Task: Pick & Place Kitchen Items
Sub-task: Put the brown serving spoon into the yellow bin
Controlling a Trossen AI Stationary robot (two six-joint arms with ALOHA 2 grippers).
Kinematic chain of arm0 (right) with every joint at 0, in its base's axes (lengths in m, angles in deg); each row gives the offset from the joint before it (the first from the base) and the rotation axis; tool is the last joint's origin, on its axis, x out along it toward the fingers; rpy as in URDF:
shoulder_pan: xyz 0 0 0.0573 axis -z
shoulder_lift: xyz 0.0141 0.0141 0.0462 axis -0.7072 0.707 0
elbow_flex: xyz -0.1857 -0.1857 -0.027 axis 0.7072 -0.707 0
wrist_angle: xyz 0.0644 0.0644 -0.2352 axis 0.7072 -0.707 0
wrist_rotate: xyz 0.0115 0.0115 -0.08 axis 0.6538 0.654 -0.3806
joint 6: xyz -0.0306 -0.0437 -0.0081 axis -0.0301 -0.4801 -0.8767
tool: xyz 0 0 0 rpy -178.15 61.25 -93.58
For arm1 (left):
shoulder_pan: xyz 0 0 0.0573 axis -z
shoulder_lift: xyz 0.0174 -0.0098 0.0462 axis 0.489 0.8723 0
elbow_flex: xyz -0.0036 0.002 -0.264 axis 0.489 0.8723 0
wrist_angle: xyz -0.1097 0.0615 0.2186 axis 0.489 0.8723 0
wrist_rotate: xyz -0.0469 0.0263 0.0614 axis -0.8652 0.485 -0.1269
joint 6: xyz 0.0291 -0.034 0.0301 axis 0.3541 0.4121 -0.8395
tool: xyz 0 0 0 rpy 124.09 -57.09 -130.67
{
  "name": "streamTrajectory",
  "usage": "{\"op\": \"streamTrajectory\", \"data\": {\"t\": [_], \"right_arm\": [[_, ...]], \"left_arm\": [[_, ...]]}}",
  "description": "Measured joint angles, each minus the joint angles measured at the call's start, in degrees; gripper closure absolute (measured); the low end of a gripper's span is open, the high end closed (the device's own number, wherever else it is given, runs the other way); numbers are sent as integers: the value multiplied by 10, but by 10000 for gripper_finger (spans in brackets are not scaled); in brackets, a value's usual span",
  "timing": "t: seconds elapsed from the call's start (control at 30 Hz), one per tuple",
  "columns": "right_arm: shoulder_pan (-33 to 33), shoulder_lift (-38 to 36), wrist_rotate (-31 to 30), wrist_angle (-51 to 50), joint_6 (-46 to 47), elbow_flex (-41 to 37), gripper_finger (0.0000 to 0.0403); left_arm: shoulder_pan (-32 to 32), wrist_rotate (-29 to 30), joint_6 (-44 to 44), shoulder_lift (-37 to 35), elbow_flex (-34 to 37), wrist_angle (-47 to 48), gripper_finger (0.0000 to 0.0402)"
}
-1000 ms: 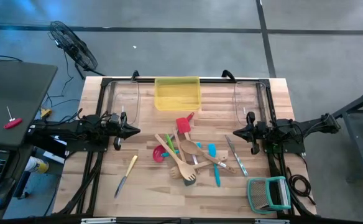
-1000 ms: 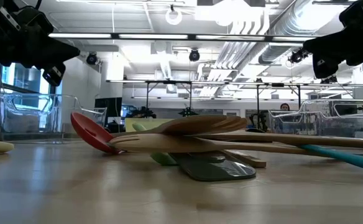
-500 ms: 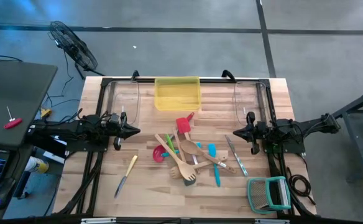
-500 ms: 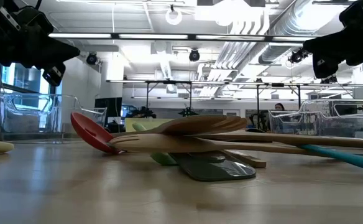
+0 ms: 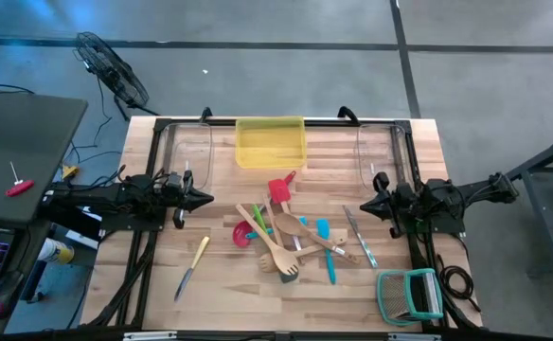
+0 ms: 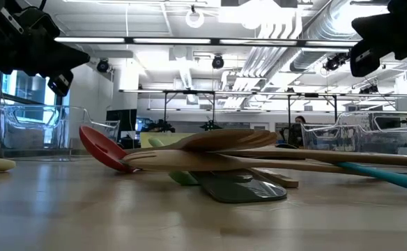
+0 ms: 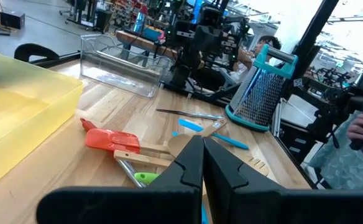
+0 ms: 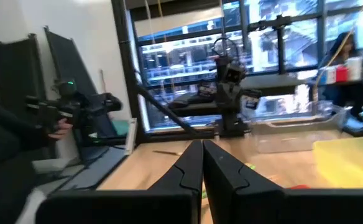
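1. I count two clear bins (image 5: 189,144) (image 5: 383,144), one on either side of one yellow tray (image 5: 270,142).
2. One teal-framed grater (image 5: 410,295).
3. One yellow-handled knife (image 5: 192,265) and one metal knife (image 5: 359,235).
4. One red spatula (image 5: 280,190).

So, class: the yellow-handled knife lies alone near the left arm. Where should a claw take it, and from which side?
Grip the yellow-handled knife by its yellow handle, coming straight down from above. It lies flat on the table, apart from the pile, so its handle is clear on both sides. The left claw is probably nearest.
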Motion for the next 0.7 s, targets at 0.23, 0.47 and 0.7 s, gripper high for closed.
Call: {"op": "streamTrajectory", "data": {"t": [0.23, 0.47, 0.7], "right_arm": [[0, 0, -16, 5, 8, 0, 400], [0, 0, -31, 17, -6, 0, 399], [0, 0, -62, 17, -44, 0, 377]], "left_arm": [[0, -7, 22, 0, 0, -1, 402], [0, 29, 17, 0, 0, -5, 402], [0, 56, -52, 0, 0, -10, 402]]}}
